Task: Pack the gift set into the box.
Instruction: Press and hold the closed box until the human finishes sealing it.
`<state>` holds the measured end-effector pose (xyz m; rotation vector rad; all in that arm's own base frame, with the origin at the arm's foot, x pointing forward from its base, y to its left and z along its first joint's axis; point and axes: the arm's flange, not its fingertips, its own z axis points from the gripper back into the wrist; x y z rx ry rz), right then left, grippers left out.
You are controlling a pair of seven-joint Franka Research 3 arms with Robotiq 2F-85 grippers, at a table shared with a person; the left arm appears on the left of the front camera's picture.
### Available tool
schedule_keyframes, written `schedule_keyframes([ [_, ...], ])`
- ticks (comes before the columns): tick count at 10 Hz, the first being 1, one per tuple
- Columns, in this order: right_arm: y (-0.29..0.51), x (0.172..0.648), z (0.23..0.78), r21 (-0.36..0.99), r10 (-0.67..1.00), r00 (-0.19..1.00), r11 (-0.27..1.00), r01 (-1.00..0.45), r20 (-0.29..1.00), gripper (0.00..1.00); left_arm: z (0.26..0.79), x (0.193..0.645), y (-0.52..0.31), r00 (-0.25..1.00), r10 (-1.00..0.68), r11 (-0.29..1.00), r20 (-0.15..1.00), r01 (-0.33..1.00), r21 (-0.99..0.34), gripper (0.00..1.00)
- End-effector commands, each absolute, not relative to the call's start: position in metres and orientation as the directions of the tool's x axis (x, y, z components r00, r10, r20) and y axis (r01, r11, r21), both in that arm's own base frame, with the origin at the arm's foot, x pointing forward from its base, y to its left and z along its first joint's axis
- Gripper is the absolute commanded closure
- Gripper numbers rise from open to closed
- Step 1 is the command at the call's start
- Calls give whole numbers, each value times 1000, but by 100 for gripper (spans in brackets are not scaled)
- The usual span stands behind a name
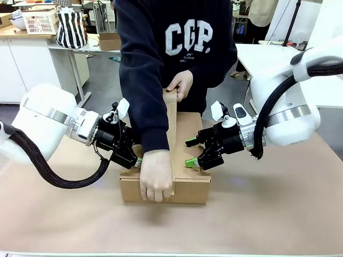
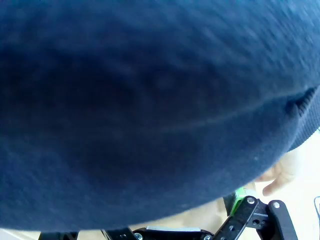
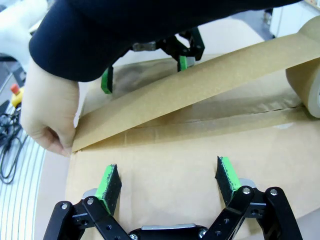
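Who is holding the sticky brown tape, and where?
The person: one hand pinches the tape end at the box edge, the other hand holds the roll.

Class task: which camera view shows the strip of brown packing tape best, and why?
The right wrist view: the tape strip runs its full length there, from the person's hand to the roll, above the box seam. The front view shows the strip lengthwise, partly behind the person's arm. In the left wrist view a dark sleeve hides it.

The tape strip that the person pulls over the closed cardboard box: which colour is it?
Brown, like the box. The strip of paper tape shows best in the right wrist view.
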<state>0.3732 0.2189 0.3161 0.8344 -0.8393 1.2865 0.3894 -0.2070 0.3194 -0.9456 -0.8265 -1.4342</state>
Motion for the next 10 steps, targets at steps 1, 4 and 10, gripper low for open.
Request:
schedule_keyframes([
  [1, 219, 371, 314, 47, 469, 90, 101, -994, 879, 0, 318, 389, -207, 1, -425, -80, 905, 996, -38, 0],
  [4, 219, 371, 314, 47, 469, 90, 101, -994, 879, 0, 318, 389, -207, 1, -425, -80, 905, 996, -38, 0],
  [10, 219, 371, 314, 47, 469, 90, 101, -994, 879, 0, 318, 389, -207, 1, -425, -80, 905, 996, -38, 0],
])
